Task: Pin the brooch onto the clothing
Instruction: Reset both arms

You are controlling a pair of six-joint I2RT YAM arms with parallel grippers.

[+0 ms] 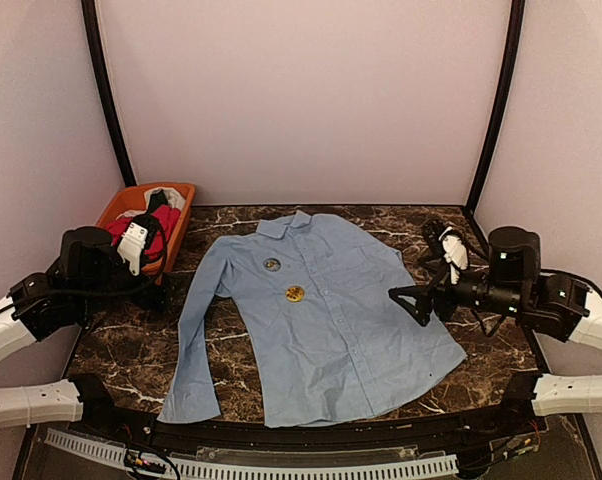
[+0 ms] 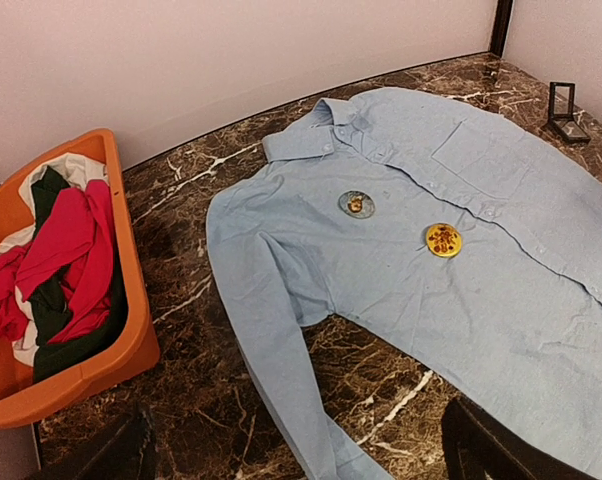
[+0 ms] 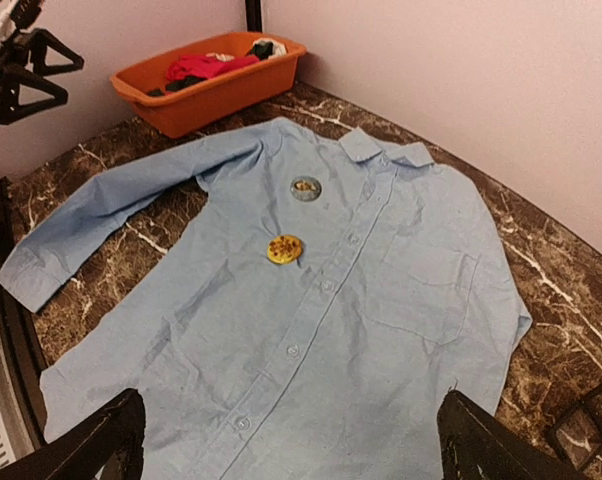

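Both arms hang back at the sides of the dark marble worktop. The left hand has its fingers spread wide and empty, and so does the right hand.

The light blue long-sleeved button-up shirt lies flat in the middle, front up. Its long axis runs far to near, collar at the far end and hem near, leaning a little to the right. One sleeve trails down the left side.

A round gold brooch sits on the chest beside the button line. A smaller round silvery brooch sits nearer the collar. I cannot tell whether either is fastened.

To pin well, one hand should hold the cloth flat just beside the brooch. The other should grip the rim from above and avoid bunching both layers.

The orange plastic basket of red, black and white garments stays out of it, far left.
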